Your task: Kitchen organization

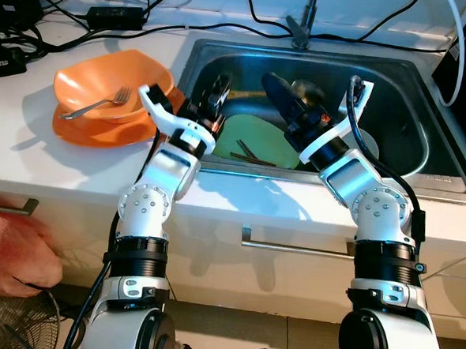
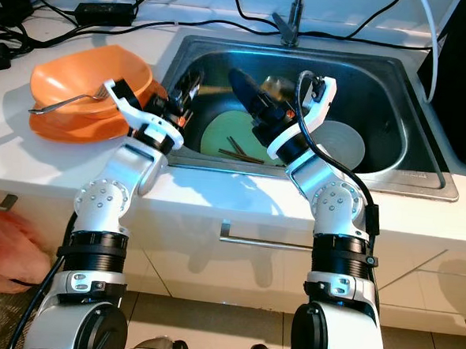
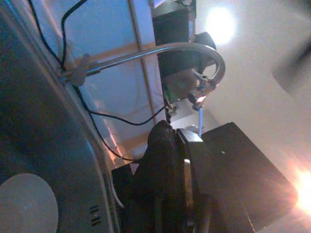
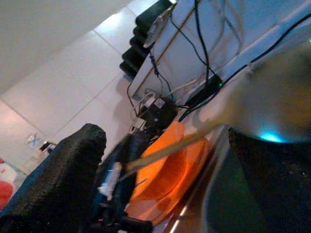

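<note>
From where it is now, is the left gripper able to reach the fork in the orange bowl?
Probably yes. The left gripper is over the sink's left edge, and the fork lies uncovered in the orange bowl on the counter just to its left, with nothing between them.

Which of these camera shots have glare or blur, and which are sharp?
Left and right eye views: sharp and evenly lit, with reflections on the steel sink. Left wrist view: ceiling-light flare at the top and lower right, faucet soft. Right wrist view: close spoon and black fingers blurred.
</note>
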Controlling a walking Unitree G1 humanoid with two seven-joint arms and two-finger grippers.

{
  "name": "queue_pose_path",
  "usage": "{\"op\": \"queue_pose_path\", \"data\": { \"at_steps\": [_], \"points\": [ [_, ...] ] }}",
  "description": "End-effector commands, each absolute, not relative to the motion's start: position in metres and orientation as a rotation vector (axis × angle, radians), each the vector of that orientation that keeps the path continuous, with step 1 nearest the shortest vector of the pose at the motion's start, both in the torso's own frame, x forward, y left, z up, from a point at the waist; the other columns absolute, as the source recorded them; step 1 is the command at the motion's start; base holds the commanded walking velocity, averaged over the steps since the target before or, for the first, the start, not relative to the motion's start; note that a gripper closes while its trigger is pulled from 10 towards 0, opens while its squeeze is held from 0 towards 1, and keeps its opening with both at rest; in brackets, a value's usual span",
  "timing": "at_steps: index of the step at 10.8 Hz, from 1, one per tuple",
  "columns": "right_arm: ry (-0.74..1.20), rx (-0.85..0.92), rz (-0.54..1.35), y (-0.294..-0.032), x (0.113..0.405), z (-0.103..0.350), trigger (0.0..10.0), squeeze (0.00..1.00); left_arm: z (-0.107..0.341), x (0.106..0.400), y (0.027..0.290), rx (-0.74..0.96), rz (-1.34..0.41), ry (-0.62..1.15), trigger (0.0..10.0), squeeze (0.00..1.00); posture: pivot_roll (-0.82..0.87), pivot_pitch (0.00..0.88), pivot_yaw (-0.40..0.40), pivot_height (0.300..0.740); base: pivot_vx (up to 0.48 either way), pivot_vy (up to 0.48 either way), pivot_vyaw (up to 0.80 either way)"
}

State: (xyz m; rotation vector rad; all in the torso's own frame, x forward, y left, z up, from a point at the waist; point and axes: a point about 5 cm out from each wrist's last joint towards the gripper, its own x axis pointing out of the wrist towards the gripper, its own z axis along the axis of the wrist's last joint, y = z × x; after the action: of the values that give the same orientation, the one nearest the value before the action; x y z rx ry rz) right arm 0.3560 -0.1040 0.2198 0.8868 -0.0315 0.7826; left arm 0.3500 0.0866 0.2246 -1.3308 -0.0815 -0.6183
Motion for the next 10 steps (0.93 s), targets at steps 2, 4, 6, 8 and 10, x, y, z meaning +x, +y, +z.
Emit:
{"op": "queue_pose_path", "data": {
  "at_steps": [2,4,6,8,10],
  "points": [
    [-0.070,0.889,0.780,-0.1042,0.3607,0.2292,1.5,0.00,0.2195,0.3393,0.0543,-1.439,-0.667,-0.026,0.0,0.00,0.01,0.112,0.013,0.740,0.000,0.000,0.00],
    [-0.084,0.901,0.782,-0.1049,0.3621,0.2323,0.0,0.00,0.2200,0.3366,0.0507,-1.450,-0.688,-0.018,0.0,0.00,0.01,0.114,0.009,0.740,0.000,0.000,0.00],
    [-0.089,0.903,0.778,-0.1061,0.3634,0.2328,0.0,0.00,0.2172,0.3321,0.0460,-1.458,-0.707,0.000,0.0,0.00,0.01,0.112,0.008,0.740,0.000,0.000,0.00],
    [-0.101,0.903,0.770,-0.1092,0.3651,0.2351,0.0,0.00,0.2159,0.3320,0.0481,-1.456,-0.705,-0.002,0.0,0.00,0.01,0.108,0.007,0.740,0.000,0.000,0.00],
    [-0.106,0.902,0.761,-0.1112,0.3664,0.2355,0.0,0.00,0.2168,0.3334,0.0505,-1.450,-0.695,-0.012,0.0,0.00,0.01,0.105,0.008,0.740,0.000,0.000,0.00]
  ]
}}
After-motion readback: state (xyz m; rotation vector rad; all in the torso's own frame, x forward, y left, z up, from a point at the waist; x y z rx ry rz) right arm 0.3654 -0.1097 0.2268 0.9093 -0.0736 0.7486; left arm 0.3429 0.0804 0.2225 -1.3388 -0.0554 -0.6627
